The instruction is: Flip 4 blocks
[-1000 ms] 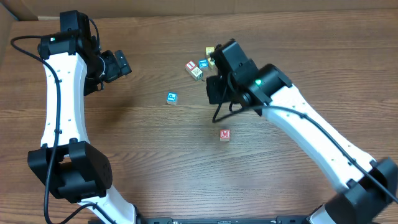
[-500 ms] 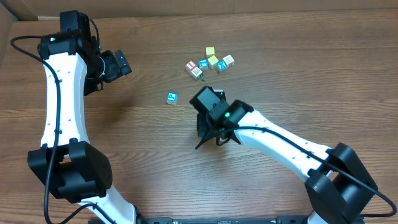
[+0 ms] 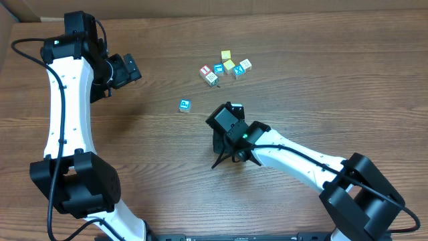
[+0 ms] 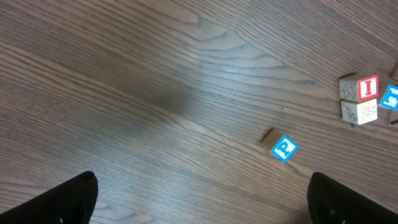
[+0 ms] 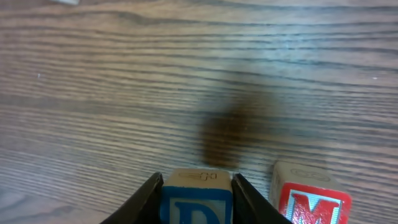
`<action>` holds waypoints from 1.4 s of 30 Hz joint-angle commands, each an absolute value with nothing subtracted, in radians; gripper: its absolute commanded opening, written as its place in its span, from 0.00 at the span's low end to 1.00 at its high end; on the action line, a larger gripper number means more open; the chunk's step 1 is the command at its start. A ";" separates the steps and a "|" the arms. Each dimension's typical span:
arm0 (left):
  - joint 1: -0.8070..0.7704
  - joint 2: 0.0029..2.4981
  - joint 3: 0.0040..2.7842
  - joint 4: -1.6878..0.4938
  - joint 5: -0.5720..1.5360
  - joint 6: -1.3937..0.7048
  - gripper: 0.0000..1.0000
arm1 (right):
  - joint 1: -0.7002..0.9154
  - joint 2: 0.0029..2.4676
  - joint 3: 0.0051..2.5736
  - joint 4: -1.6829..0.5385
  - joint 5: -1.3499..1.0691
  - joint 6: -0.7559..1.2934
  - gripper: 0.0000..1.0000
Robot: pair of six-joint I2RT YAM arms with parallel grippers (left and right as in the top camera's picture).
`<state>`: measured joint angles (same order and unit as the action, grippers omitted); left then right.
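My right gripper [image 5: 196,208] is shut on a blue-faced "D" block [image 5: 196,193], one finger against each side. A red "M" block [image 5: 311,200] stands on the table just to its right, apart from the fingers. In the overhead view the right gripper [image 3: 227,136] sits low at mid-table and hides both blocks. A blue "P" block [image 3: 184,105] lies alone left of it, and it shows in the left wrist view as the same blue "P" block [image 4: 284,148]. My left gripper [image 3: 134,69] hangs wide open at the far left with nothing in it.
A cluster at the back holds a red-faced cube [image 3: 205,69], a cream cube [image 3: 212,78], a blue cube [image 3: 219,69], two yellow cubes [image 3: 226,55], a blue "X" cube [image 3: 238,72] and another pale cube [image 3: 245,64]. The table [image 3: 134,174] is brown wood.
My right arm swung from the back cluster down to mid-table, carrying the "D" block beside the "M" block, then shifted slightly lower. The left arm has not moved.
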<state>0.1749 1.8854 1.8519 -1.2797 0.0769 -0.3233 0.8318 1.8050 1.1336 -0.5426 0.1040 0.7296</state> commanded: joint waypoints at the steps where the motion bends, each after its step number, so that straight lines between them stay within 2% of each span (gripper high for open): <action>1: 0.176 1.893 1.850 -1.282 0.071 -0.337 1.00 | 0.837 1.798 1.123 -0.532 0.131 0.733 0.38; 9: 0.175 1.893 1.850 -1.282 0.071 -0.337 1.00 | 0.837 1.798 1.123 -0.508 0.135 0.724 0.56; 17: 0.175 1.893 1.850 -1.282 0.071 -0.337 1.00 | 0.829 1.798 1.237 -0.465 0.135 0.570 0.57; 20: 0.175 1.893 1.850 -1.282 0.071 -0.337 1.00 | 0.818 1.798 1.265 -0.433 0.139 0.571 0.49; 24: 0.175 1.893 1.850 -1.282 0.071 -0.337 1.00 | 0.817 1.815 1.264 -0.397 0.139 0.571 0.16; 25: 0.176 1.893 1.850 -1.282 0.071 -0.337 1.00 | 0.818 1.828 1.264 -0.393 0.140 0.571 0.13; 33: 0.175 1.893 1.850 -1.282 0.071 -0.337 1.00 | 0.819 1.958 1.264 -0.364 0.142 0.571 0.11; 42: 0.175 1.893 1.850 -1.282 0.071 -0.337 1.00 | 0.818 1.954 1.266 -0.448 0.128 0.572 0.13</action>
<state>0.1749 1.8854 1.8519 -1.2797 0.0769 -0.3233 0.8223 1.9720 1.2495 -0.4385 0.1337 0.5755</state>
